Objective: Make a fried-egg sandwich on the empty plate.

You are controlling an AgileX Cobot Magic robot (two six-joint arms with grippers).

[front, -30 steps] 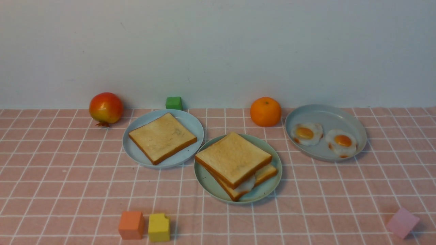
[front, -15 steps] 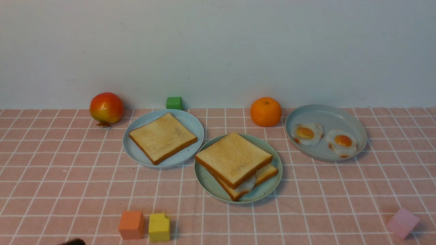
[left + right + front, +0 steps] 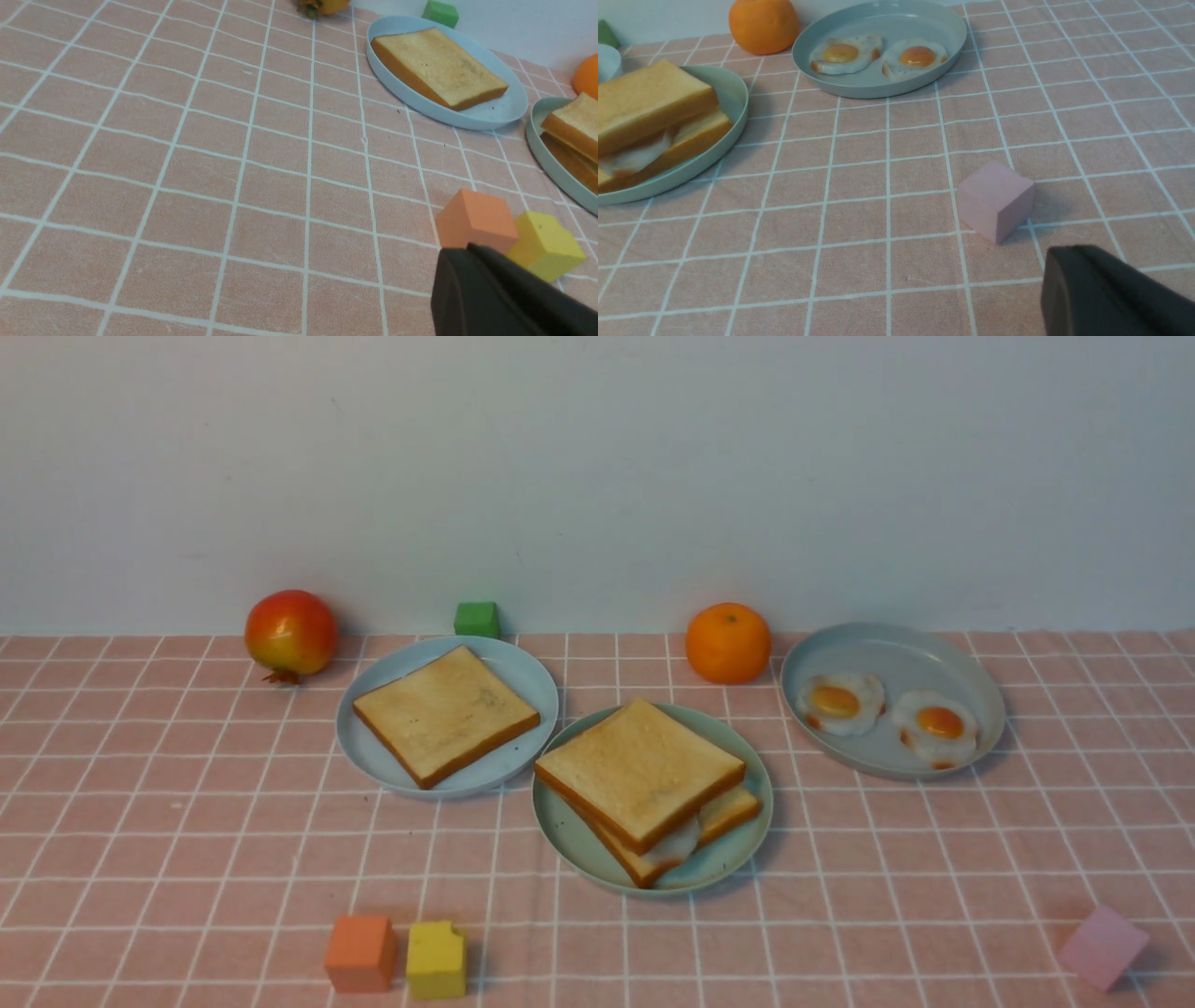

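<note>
— What's on my table, left to right?

— A pomegranate (image 3: pixel 290 632), a lone toast slice (image 3: pixel 445 713) on the pale blue plate (image 3: pixel 373 765), then the fried-egg sandwich (image 3: pixel 646 788) on the mint-green plate (image 3: pixel 571 835), and two fried eggs (image 3: pixel 887 713) far right.

— And my grippers?

— Left gripper (image 3: pixel 495 298) and right gripper (image 3: pixel 1106 294) show only dark edges; their jaws are shut.

left gripper (image 3: pixel 495 289) low | orange cube (image 3: pixel 474 219) just left of yellow cube (image 3: pixel 544 245)

Matt mint plate (image 3: pixel 569 826) – smooth plastic; checked tablecloth (image 3: pixel 187 840) – woven cloth.
</note>
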